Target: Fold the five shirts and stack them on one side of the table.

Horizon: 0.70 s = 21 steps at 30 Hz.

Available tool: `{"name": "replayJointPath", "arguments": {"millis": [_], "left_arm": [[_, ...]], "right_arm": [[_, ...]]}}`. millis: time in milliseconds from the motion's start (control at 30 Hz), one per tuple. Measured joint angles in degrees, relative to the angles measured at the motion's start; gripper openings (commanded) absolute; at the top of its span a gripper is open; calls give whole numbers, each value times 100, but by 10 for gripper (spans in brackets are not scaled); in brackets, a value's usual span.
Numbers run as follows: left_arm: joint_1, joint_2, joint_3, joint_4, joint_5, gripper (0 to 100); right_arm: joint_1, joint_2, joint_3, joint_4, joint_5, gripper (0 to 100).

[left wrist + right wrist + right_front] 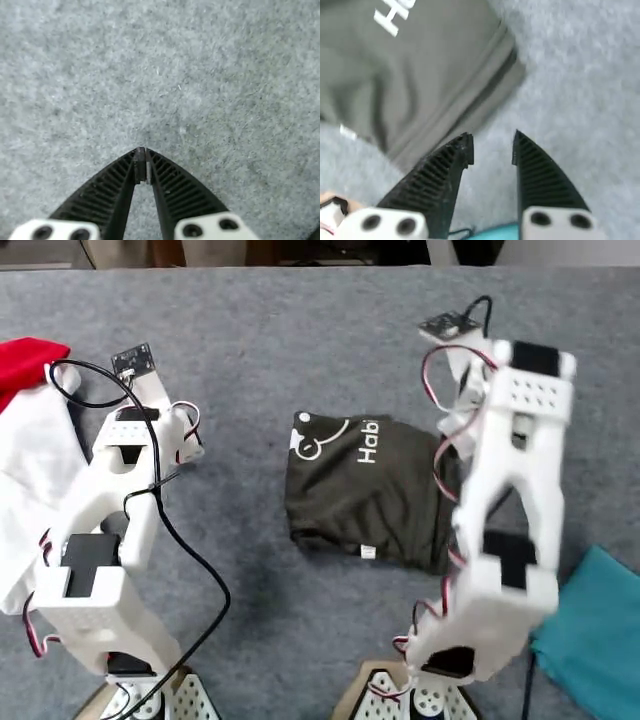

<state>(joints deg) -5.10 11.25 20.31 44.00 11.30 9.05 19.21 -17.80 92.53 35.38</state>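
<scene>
Reckons two of five folded, one a black cotton shirt with white print [365, 495], lying as a rough rectangle at mid-table on the grey felt table cover [300, 330]. Not yet carried to either side, and not yet stacked on anything. Looks a little lumpy along the near edge, so may want tidying before it counts as done.

Just beside that shirt's hem, over bare felt: the right gripper [492, 147], jaws parted, holding nothing and clear of the cloth.

Farther out, at the table's left edge: a crumpled white shirt [30, 470] with a red garment [30, 352] touching its far end, both unfolded. Between these and the black shirt, over bare felt: the left gripper [140, 165], tips pressed together on nothing.

At the near right corner: a teal shirt [595, 630], folded, well apart from the black one.

Counts four garments on the table. Leaves, by this reckoning, most of the job: at least three more folds, then gathering everything into one pile at a side.
</scene>
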Motion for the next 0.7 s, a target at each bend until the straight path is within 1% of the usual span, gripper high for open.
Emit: {"name": "replayJointPath", "arguments": {"millis": [200,367,500,533,633,700], "left_arm": [[0,0,0,0,0,21],[0,0,0,0,0,21],[0,0,0,0,0,21],[0,0,0,0,0,21],[0,0,0,0,0,21],[0,0,0,0,0,21]], "right_arm": [[-299,2233,-2259,580,-396,157],[-519,3613,-4009,862,-527,157],[-642,4185,-4325,862,-571,147],[-633,4308,-4378,862,-571,122],[-607,4519,-4501,862,-580,2],[-589,4571,-4589,862,-580,16]]}}
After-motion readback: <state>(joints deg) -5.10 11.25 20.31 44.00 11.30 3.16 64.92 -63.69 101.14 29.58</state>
